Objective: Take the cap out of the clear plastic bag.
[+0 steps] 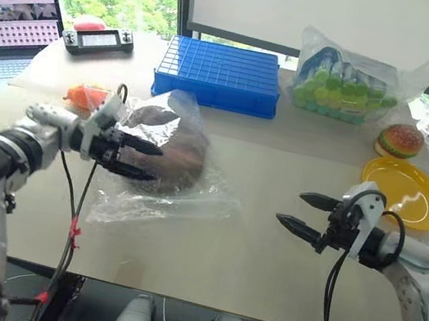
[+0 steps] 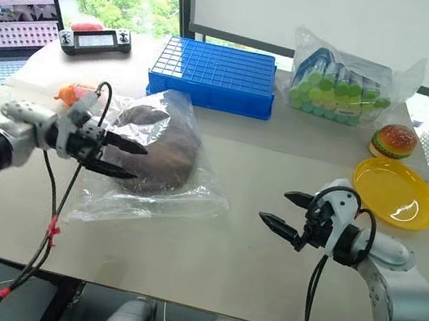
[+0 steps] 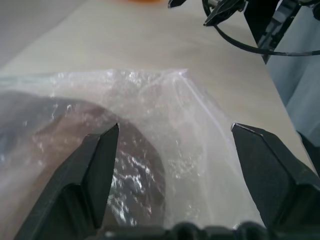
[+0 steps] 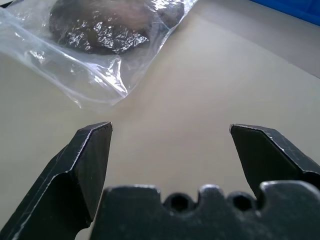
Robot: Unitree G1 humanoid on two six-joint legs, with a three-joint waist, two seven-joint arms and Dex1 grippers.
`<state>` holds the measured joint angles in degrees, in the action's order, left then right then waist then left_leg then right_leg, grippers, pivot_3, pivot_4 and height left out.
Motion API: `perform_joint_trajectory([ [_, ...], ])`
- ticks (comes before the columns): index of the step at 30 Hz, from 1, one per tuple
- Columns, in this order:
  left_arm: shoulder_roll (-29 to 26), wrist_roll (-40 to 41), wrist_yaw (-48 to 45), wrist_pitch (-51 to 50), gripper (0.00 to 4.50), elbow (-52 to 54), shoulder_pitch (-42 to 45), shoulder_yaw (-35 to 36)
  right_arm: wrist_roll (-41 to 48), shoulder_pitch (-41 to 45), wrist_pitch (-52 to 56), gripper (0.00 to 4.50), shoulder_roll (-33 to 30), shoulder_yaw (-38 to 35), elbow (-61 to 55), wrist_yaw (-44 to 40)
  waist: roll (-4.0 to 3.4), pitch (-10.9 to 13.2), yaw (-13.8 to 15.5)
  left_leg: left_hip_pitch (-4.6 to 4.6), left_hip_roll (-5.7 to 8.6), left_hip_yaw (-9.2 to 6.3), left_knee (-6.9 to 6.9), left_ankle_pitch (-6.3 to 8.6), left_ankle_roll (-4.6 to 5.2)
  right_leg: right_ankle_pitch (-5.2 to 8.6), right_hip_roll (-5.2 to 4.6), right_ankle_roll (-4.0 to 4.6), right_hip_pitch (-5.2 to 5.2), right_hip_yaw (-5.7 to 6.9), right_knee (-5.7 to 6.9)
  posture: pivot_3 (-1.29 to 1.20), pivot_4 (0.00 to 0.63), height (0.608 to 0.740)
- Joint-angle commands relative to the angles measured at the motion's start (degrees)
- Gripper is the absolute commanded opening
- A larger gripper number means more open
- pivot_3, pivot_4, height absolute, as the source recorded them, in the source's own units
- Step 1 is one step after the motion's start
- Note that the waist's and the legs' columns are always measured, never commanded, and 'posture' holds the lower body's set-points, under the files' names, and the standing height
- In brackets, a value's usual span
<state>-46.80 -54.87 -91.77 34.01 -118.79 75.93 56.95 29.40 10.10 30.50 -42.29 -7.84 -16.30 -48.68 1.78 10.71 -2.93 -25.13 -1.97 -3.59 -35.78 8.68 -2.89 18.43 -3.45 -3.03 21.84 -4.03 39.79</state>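
Observation:
The clear plastic bag (image 1: 190, 202) lies crinkled on the table, left of the middle, and the brown cap (image 1: 181, 163) is inside it. My left gripper (image 1: 156, 163) reaches in from the left and is open, its fingers over the bag's left side. In the left wrist view the plastic (image 3: 190, 125) and the cap's edge (image 3: 60, 135) sit between those open fingers (image 3: 100, 165). My right gripper (image 1: 289, 207) hangs open above bare table, right of the bag and apart from it, pointing toward it. The right wrist view has the bag (image 4: 100, 75) and cap (image 4: 100, 25) beyond its fingertips.
A blue crate (image 1: 217, 74) stands behind the bag. A puffy bag of green and blue items (image 1: 348, 84), a toy burger (image 1: 401, 141) and a yellow plate (image 1: 405, 190) sit at the right. A laptop (image 1: 14, 25), a controller (image 1: 98, 40) and an orange object (image 1: 85, 94) are at the far left.

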Motion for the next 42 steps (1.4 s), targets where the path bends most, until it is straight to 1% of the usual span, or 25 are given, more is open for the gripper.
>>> perform_joint_trajectory([
  [1, -0.4, 10.2, 12.6, 1.4, 3.86, -1.2, 2.2, 0.9, 0.8, -0.4, -0.4, 4.50, 1.2, -1.4, -3.5, 1.8, 0.00, 0.0, 0.2, -0.07, 0.00, 0.01, -0.01, 0.00, -0.01, 0.00, 0.00, 0.00, 0.13, 0.00, 0.08, 0.00, 0.150, 0.729],
  [3, 0.2, 15.0, 21.9, 1.2, 3.86, -1.2, 3.3, -0.1, 1.0, -0.8, -0.2, 4.50, 2.3, -0.9, -4.2, 2.7, 0.00, 0.0, 0.3, -0.13, -0.02, 0.02, -0.08, -0.02, -0.02, 0.00, -0.01, 0.00, 0.27, 0.00, 0.32, 0.00, 0.150, 0.729],
  [6, 3.0, 21.4, 45.6, 1.3, 3.86, -1.2, 6.9, -5.0, 0.8, -0.8, -0.1, 4.50, 3.5, -0.2, -4.7, 3.5, 0.01, 0.0, 0.4, -0.13, -0.01, 0.02, -0.13, -0.02, -0.02, 0.00, -0.01, -0.01, 0.28, 0.01, 0.33, 0.00, 0.150, 0.729],
  [8, 5.8, 24.6, 56.3, -0.7, 3.86, -1.2, 9.5, -8.3, 0.8, -0.8, 0.0, 4.50, 3.9, 0.1, -4.9, 3.8, 0.02, 0.0, 0.7, -0.15, 0.01, 0.01, -0.20, -0.02, -0.02, 0.00, -0.03, -0.02, 0.25, 0.01, 0.33, 0.00, 0.150, 0.729],
  [13, 11.1, 26.8, 67.5, -0.5, 3.86, -1.2, 12.4, -17.4, 0.4, -0.4, 0.0, 4.50, 4.3, 0.9, -4.8, 4.3, 0.02, 0.0, 0.9, -0.17, 0.07, 0.02, -0.21, -0.02, -0.02, 0.00, -0.06, -0.01, 0.24, 0.01, 0.34, 0.00, 0.150, 0.729],
  [16, 13.9, 27.7, 68.0, 0.8, 3.86, -1.2, 13.0, -20.4, 0.0, -0.1, -0.2, 4.50, 4.8, 1.5, -4.6, 4.8, 0.02, 0.0, 0.5, -0.17, 0.06, 0.03, -0.15, -0.03, -0.04, 0.00, -0.03, 0.00, 0.30, 0.01, 0.36, 0.00, 0.150, 0.729],
  [17, 14.3, 28.9, 67.5, -0.2, 3.86, -1.2, 13.3, -20.1, -0.3, -0.1, -0.4, 4.50, 4.9, 1.7, -4.4, 4.9, 0.02, 0.0, 0.4, -0.17, 0.06, 0.04, -0.15, -0.03, -0.05, -0.01, -0.03, 0.00, 0.30, 0.00, 0.36, 0.00, 0.150, 0.729],
  [19, 14.5, 32.8, 71.3, -3.1, 3.86, -1.2, 14.3, -20.0, -0.8, 0.0, -1.0, 4.50, 5.3, 2.1, -3.7, 5.5, 0.02, 0.0, 0.3, -0.17, 0.06, 0.05, -0.15, -0.04, -0.06, -0.01, -0.03, 0.00, 0.31, 0.00, 0.35, 0.00, 0.150, 0.729],
  [22, 15.7, 37.2, 80.3, -6.2, 3.86, -1.2, 15.8, -21.7, -1.5, 0.5, -1.4, 4.50, 6.3, 2.7, -2.9, 6.2, 0.03, 0.0, 0.3, -0.16, 0.05, 0.05, -0.15, -0.05, -0.07, -0.01, -0.03, 0.00, 0.31, 0.00, 0.35, 0.00, 0.150, 0.729],
  [23, 16.1, 39.4, 82.0, -8.8, 3.86, -1.2, 16.3, -21.3, -1.6, 0.7, -1.4, 4.50, 6.7, 2.8, -2.8, 6.4, 0.03, 0.0, 0.3, -0.16, 0.05, 0.05, -0.16, -0.05, -0.07, -0.01, -0.03, 0.00, 0.31, -0.01, 0.35, 0.00, 0.150, 0.729],
  [25, 17.1, 46.3, 89.9, -13.2, 3.86, -1.2, 17.2, -19.0, -2.5, 1.4, -1.6, 4.50, 7.7, 3.0, -1.6, 7.5, 0.03, 0.0, 0.4, -0.16, 0.06, 0.05, -0.16, -0.05, -0.08, -0.01, -0.03, 0.00, 0.28, -0.01, 0.35, 0.00, 0.150, 0.729],
  [27, 18.0, 51.3, 95.0, -14.6, 3.86, -1.2, 17.4, -17.8, -3.5, 1.9, -1.9, 4.50, 8.4, 2.9, -0.4, 8.4, 0.03, 0.0, 0.5, -0.17, 0.06, 0.04, -0.18, -0.06, -0.08, -0.01, -0.04, 0.00, 0.27, -0.01, 0.34, 0.00, 0.150, 0.729],
  [30, 18.8, 53.4, 93.2, -12.5, 3.86, -0.6, 16.1, -19.2, -3.4, 2.8, -1.5, 4.50, 9.9, 0.5, 0.6, 11.0, 0.04, 0.0, 0.7, -0.20, 0.08, 0.04, -0.17, -0.07, -0.10, -0.01, -0.04, 0.00, 0.30, 0.00, 0.34, 0.00, 0.150, 0.729],
  [32, 17.8, 55.6, 88.9, -12.0, 3.86, -1.1, 15.3, -18.2, -5.0, 2.3, -2.8, 4.50, 9.8, -1.4, -0.1, 13.5, 0.03, 0.0, 0.7, -0.19, 0.10, 0.04, -0.14, -0.10, -0.15, -0.01, -0.04, 0.01, 0.30, -0.01, 0.34, 0.00, 0.150, 0.729],
  [36, 16.4, 57.0, 78.3, -10.8, 3.86, -1.2, 15.3, -18.0, -3.8, 0.5, -3.5, 4.50, 10.7, -5.7, -5.2, 16.7, 0.03, 0.0, 0.6, -0.19, 0.09, 0.04, -0.07, -0.14, -0.23, -0.01, -0.04, 0.01, 0.32, 0.00, 0.34, 0.00, 0.150, 0.729],
  [37, 15.3, 56.0, 71.8, -9.8, 3.86, -1.2, 15.7, -17.9, -2.3, 0.1, -2.7, 4.50, 11.2, -7.4, -8.9, 18.3, 0.03, 0.0, 0.5, -0.18, 0.09, 0.04, -0.06, -0.14, -0.23, -0.01, -0.03, 0.02, 0.32, 0.00, 0.33, 0.00, 0.150, 0.729],
  [41, 12.1, 53.3, 54.6, -6.9, 3.86, -1.2, 16.4, -18.8, 2.0, -0.4, 0.6, 4.50, 12.5, -11.0, -18.4, 22.9, 0.02, 0.0, 0.2, -0.16, 0.08, 0.06, 0.00, -0.19, -0.31, -0.01, -0.02, 0.02, 0.33, -0.01, 0.32, 0.00, 0.150, 0.729],
  [42, 11.0, 52.4, 49.0, -7.7, 3.86, -1.2, 16.7, -18.7, 4.1, -0.1, 1.9, 4.50, 13.0, -11.7, -21.1, 24.5, 0.02, 0.0, 0.2, -0.16, 0.07, 0.06, 0.01, -0.20, -0.32, 0.00, -0.01, 0.03, 0.33, -0.01, 0.31, 0.00, 0.150, 0.729],
])
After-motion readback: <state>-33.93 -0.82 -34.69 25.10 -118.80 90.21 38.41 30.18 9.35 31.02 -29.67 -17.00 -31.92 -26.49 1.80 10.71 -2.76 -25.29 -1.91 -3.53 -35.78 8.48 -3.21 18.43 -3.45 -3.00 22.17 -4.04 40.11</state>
